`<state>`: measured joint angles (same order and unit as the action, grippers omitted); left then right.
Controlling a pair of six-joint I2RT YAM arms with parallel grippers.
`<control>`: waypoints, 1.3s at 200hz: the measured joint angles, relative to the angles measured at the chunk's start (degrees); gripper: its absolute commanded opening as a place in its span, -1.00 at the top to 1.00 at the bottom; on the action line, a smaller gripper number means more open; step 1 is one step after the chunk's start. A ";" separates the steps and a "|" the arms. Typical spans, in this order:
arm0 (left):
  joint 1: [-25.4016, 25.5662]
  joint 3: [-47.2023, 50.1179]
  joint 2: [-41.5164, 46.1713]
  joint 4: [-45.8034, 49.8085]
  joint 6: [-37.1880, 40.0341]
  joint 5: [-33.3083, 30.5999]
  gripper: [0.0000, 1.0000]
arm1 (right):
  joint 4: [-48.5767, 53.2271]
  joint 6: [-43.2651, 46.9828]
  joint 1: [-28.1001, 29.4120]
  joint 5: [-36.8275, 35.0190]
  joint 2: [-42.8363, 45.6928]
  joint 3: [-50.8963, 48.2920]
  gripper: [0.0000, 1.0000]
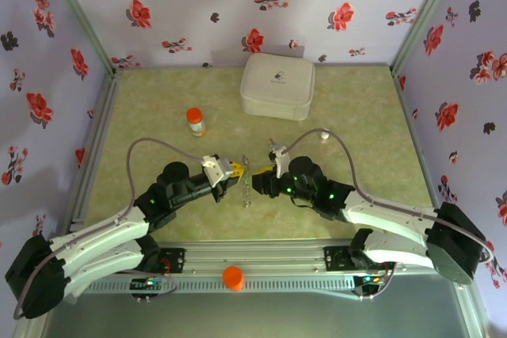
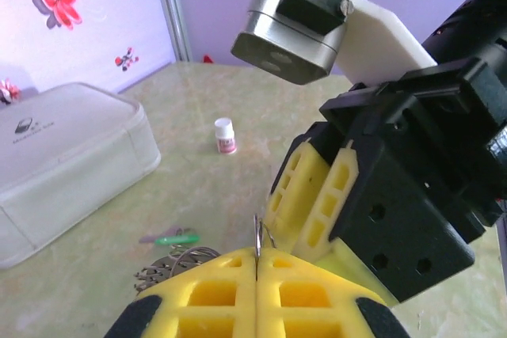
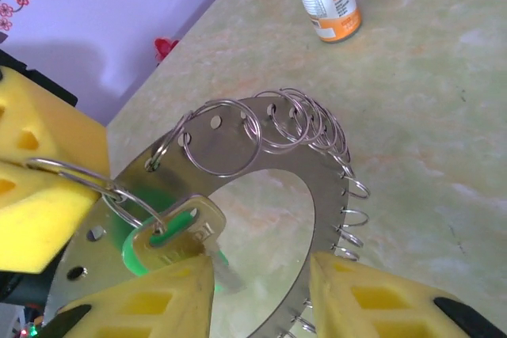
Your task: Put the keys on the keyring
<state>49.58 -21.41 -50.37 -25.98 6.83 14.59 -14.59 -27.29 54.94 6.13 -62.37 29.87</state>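
We see the left gripper (image 2: 256,257) pinched shut on a thin wire keyring (image 3: 75,173), a green-headed key (image 3: 170,231) hanging just beside it against a curved metal plate (image 3: 238,128) strung with more rings; the right gripper (image 3: 260,276) stands parted, the key's blade beside one pad. A second green key (image 2: 176,237) lies on the table (image 2: 206,187).

— From above, can you read the rings (image 1: 246,184) between the arms?
— No, too small; only a thin glint.
— The key (image 3: 178,227) by the right tool (image 3: 261,275)?
— Its blade goes blurred behind a finger (image 3: 150,302). The plate (image 3: 329,211) runs off the bottom edge.
— The bottle (image 3: 325,1)?
— Cap cropped at the top.
— Left wrist?
— The left tool (image 2: 256,257) swallows most of its ring (image 2: 257,231); the case (image 2: 63,156) is cut at the left.
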 measured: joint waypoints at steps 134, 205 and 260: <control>0.04 2.84 -1.95 -4.33 -0.02 10.03 1.00 | 5.05 37.90 -2.45 14.47 8.96 0.00 0.34; 0.09 2.84 -3.85 -6.88 -0.02 13.18 1.00 | 4.13 39.74 -2.45 17.16 7.06 0.00 0.70; 0.04 2.82 -4.22 -6.49 0.37 13.42 0.49 | 4.59 40.92 -2.60 18.36 6.75 0.15 1.00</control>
<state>49.63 -18.59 -54.59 -32.47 7.20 28.01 -10.00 13.63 52.34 24.49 -55.61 30.02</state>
